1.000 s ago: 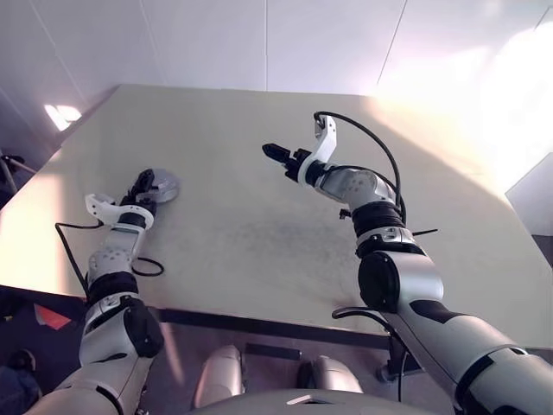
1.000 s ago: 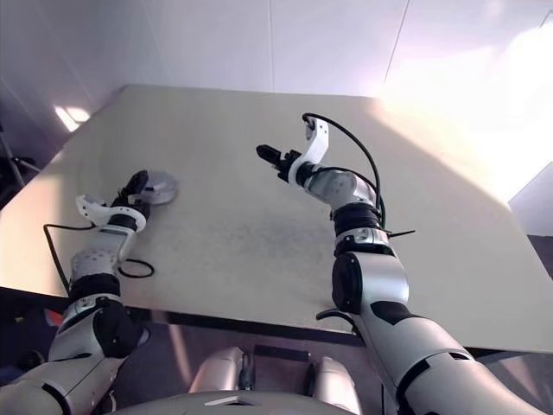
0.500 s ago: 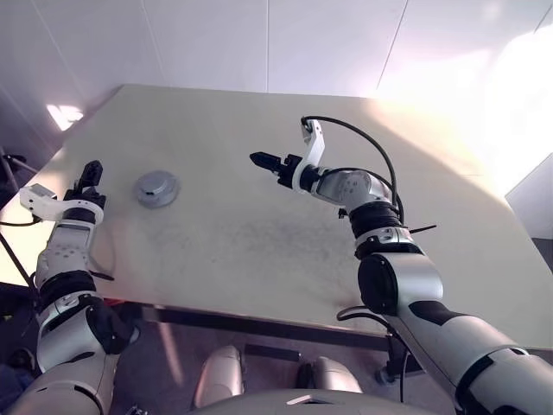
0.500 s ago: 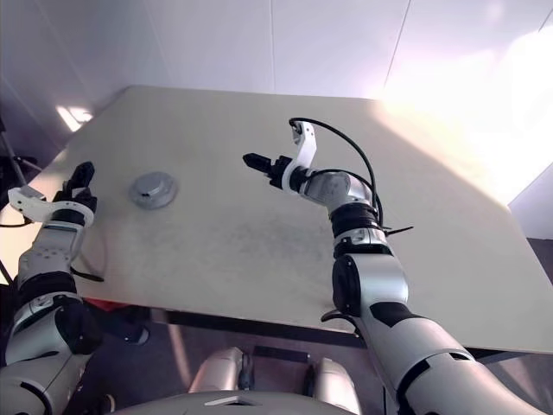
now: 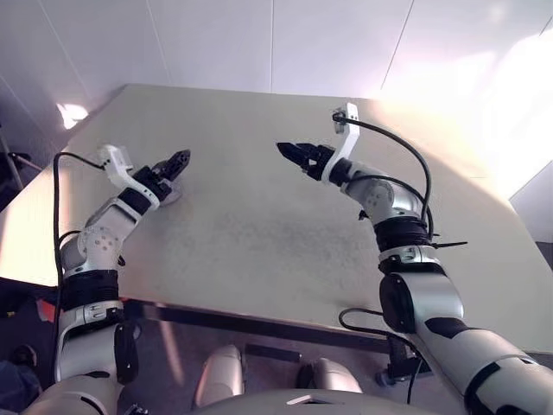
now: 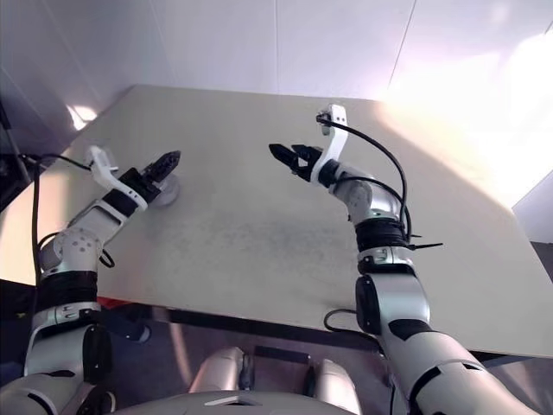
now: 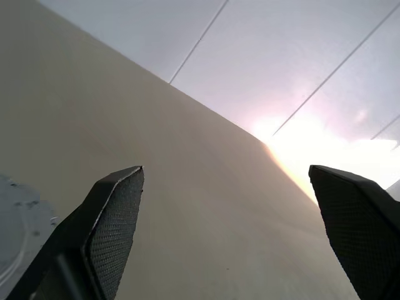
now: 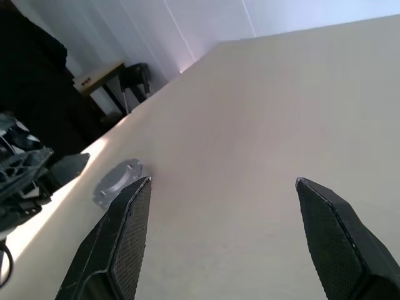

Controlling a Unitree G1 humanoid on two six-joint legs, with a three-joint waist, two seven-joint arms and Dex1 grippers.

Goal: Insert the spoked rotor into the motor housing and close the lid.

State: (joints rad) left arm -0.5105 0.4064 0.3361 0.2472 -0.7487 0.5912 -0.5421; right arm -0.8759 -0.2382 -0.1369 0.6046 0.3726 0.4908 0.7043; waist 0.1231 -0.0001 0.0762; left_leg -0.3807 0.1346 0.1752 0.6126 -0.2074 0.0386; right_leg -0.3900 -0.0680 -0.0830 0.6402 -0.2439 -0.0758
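Lid (image 8: pixel 117 179) lay flat on the table (image 5: pixel 285 233) near its left edge, seemingly closing the housing beneath. Left gripper (image 5: pixel 177 162) hovered above it and right gripper (image 5: pixel 294 153) hung mid-table, both with jaws apart, empty.

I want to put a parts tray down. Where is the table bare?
Bare: the table between the two end effectors, and its whole right side beyond the right end effector. Crowded only at the left, where the left end effector hangs over the lid.
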